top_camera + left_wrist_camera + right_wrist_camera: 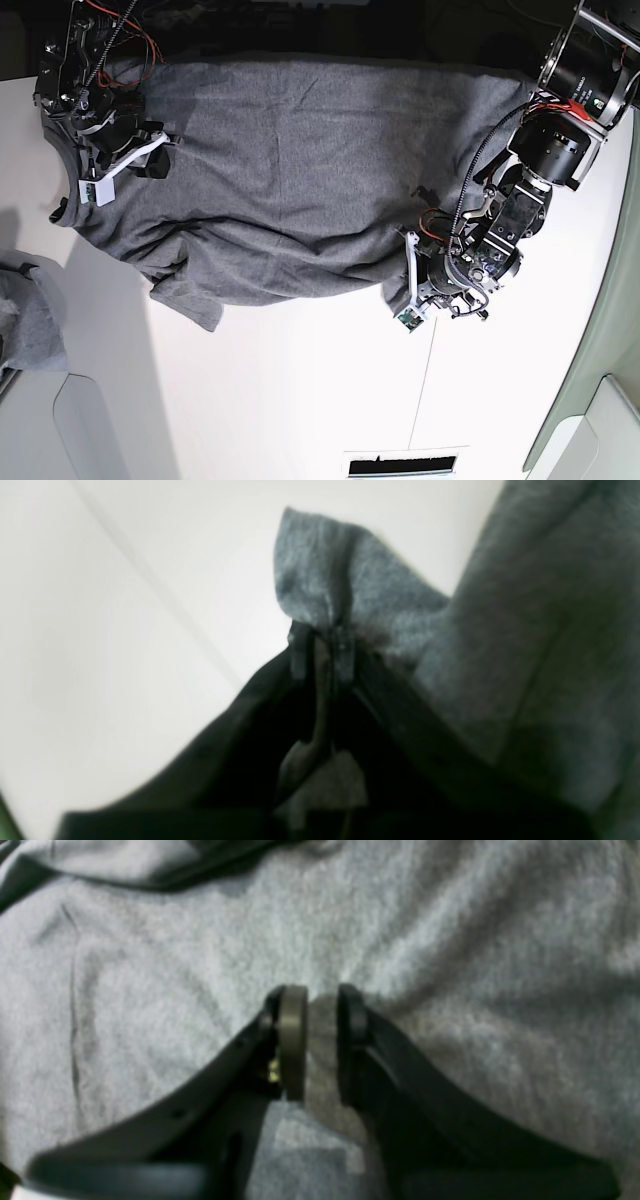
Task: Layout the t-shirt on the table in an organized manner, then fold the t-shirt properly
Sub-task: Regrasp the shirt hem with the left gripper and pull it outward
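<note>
The grey t-shirt point(290, 170) lies spread over the far half of the white table point(280, 400), one sleeve pointing toward the near left. My left gripper point(410, 300) sits at the shirt's near right corner. The left wrist view shows this gripper point(325, 645) shut on a raised pinch of the t-shirt point(345, 580), with bare table point(100, 630) beside it. My right gripper point(160, 150) hovers over the shirt's far left part. In the right wrist view its fingertips point(322, 990) hover just above the t-shirt point(450, 940), with a small empty gap between the pads.
A smaller grey cloth bundle point(25, 320) lies at the table's left edge. A thin dark seam point(425, 380) runs down the tabletop toward a dark slot point(400, 465) at the near edge. A pale rounded border point(600, 380) bounds the right side.
</note>
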`<control>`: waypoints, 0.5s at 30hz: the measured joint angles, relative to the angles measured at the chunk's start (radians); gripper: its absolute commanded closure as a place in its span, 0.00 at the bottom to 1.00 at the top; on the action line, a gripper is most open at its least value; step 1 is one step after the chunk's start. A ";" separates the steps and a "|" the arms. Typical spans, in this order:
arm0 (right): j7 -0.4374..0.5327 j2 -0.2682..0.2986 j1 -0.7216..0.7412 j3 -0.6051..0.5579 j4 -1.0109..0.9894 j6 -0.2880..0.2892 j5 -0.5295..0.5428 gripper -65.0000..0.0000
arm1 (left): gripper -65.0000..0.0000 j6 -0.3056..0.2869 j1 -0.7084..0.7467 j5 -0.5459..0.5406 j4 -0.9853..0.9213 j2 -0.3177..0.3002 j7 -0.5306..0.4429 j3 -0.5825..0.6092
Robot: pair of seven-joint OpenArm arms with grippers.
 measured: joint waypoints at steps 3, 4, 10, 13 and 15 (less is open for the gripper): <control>0.000 0.000 0.000 0.000 0.000 0.000 0.000 0.82 | 1.00 0.047 -0.026 0.019 -0.005 -0.011 0.056 0.001; 0.000 0.000 0.000 0.000 0.000 0.000 0.000 0.82 | 1.00 0.060 -0.041 0.023 -0.006 -0.013 0.066 0.001; 0.000 0.000 0.000 0.000 0.000 0.000 -0.003 0.82 | 1.00 0.084 -0.146 0.022 -0.006 -0.019 0.085 0.001; -0.001 0.000 0.000 0.000 0.000 0.000 -0.003 0.82 | 1.00 0.095 -0.160 0.019 -0.006 -0.040 0.089 0.001; 0.000 0.000 0.000 0.000 0.000 0.000 -0.003 0.82 | 1.00 0.142 -0.158 0.018 -0.006 -0.061 0.092 0.002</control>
